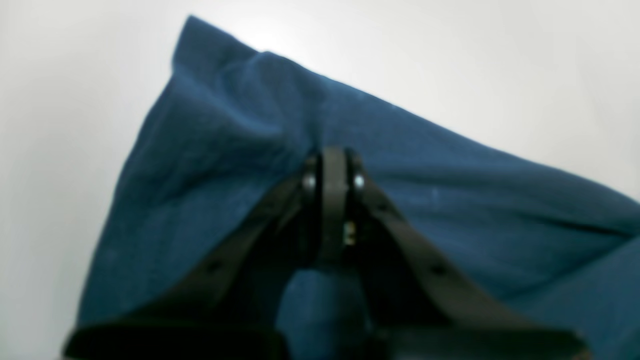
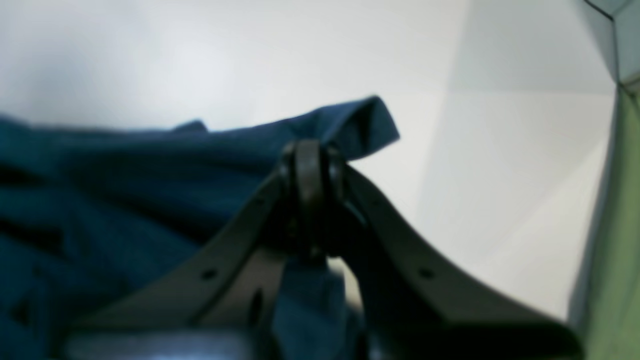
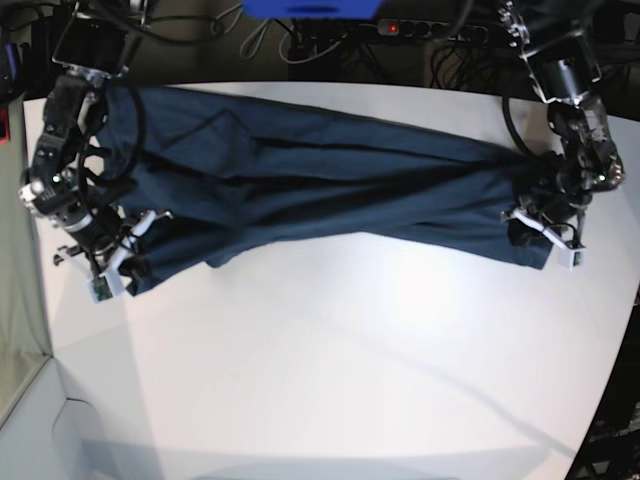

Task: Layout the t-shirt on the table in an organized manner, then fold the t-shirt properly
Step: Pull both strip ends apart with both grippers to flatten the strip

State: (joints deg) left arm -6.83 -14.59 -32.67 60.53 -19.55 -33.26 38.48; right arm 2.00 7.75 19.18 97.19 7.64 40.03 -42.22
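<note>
Both wrist views are blurred; the t-shirt [image 2: 125, 200] runs off frame.

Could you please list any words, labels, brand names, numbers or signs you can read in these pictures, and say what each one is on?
None can be read in any view.
Dark navy-blue cloth t-shirt: no print or label mark visible; both wrist views are blurred.
Large white matte table: plain, no markings.
Blue object at the top edge of the base view: mostly cut off, no text legible.

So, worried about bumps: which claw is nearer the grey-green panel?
Right. The right claw grips the t-shirt beside the panel; the left claw holds its far end across the table.
</note>
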